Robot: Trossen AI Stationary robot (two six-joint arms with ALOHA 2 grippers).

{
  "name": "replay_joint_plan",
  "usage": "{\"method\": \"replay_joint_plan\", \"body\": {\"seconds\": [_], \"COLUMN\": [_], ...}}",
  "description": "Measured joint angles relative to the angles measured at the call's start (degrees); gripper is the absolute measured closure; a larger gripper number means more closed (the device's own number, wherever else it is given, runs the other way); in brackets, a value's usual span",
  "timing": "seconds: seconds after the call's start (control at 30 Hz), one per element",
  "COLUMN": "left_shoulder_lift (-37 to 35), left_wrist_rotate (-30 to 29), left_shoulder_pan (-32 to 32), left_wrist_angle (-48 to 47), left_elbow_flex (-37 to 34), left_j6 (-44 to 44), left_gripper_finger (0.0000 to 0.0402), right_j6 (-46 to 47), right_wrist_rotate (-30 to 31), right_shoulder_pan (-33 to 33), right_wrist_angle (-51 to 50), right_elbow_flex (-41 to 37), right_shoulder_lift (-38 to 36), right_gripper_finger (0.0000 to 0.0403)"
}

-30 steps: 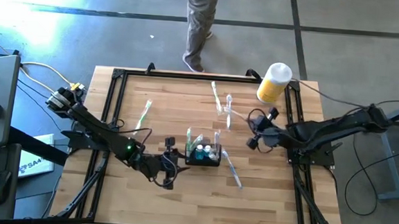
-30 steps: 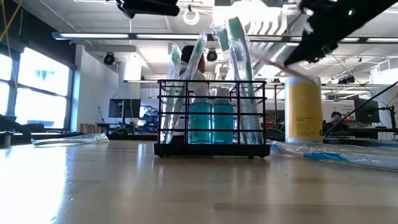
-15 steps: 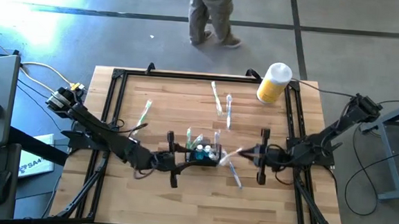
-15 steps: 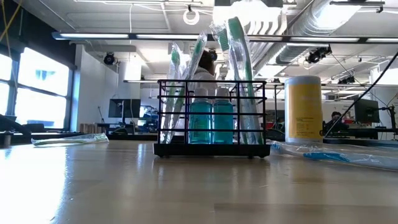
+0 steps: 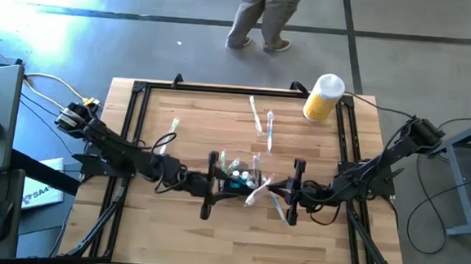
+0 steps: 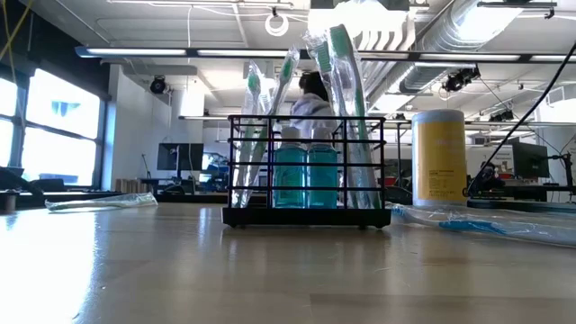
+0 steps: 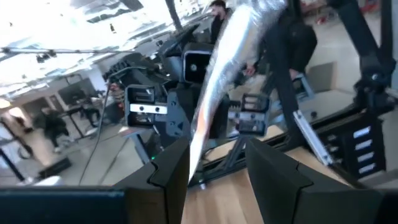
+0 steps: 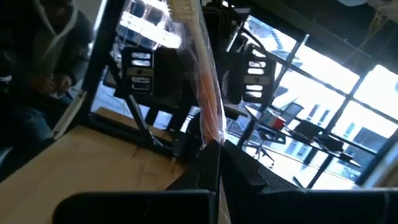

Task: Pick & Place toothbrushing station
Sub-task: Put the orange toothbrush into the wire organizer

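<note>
Honestly, task looked maybe halfway, judging by what sat where. Nearest the front edge in the high view, the left gripper [image 5: 209, 185] and right gripper [image 5: 296, 191] were both high over the table [image 5: 172, 234], flanking the toothbrushing station [image 5: 239, 181] w/ the left one just beside its left end and the right one a bit off to the other side. Right gripper was clamped on a wrapped toothbrush [image 8: 200, 81], fingers pinched tight, brush pointing toward the caddy. Left gripper's fingers [image 7: 171, 168] were spread apart w/ nothing between them that I could be sure it was holding; the silvery wrapped thing ahead of it prob belonged to the other arm.

Station itself, mid-table, already had a few wrapped brushes standing in it plus two blue bottles [image 6: 306, 175]. Still loose: one brush [image 5: 276, 204] right of the caddy, another [image 5: 170, 134] toward the left, two more [image 5: 262, 121] farther back. Yellow cylinder [image 5: 323, 97] stood at the far right corner, untouched. Person [image 5: 263, 15] walking past beyond the table.
</note>
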Motion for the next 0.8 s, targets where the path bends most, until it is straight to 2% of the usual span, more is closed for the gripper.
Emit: {"method": "replay_joint_plan", "body": {"seconds": [0.17, 0.4, 0.6, 0.8], "left_shoulder_lift": [0.0, 0.1, 3.6, 4.9], "left_wrist_rotate": [0.8, 1.4, 4.1, 3.7], "left_shoulder_pan": [2.0, 3.5, 4.7, 4.9], "left_wrist_angle": [0.3, 2.4, 6.5, 6.3], "left_elbow_flex": [0.0, 0.0, 0.2, 1.9], "left_j6": [-1.9, -5.6, -5.5, -4.4], "left_gripper_finger": [0.0252, 0.0252, 0.0252, 0.0252], "right_j6": [0.0, 2.0, 4.1, 5.2], "right_wrist_rotate": [3.5, 3.5, 3.5, 3.3], "right_shoulder_pan": [-0.1, -1.6, -4.3, -5.4], "right_wrist_angle": [5.4, 7.9, 9.0, 7.7], "right_elbow_flex": [0.0, 0.0, 0.0, 0.0], "right_shoulder_lift": [1.8, 3.7, 5.7, 5.7], "right_gripper_finger": [0.04, 0.04, 0.04, 0.04]}}
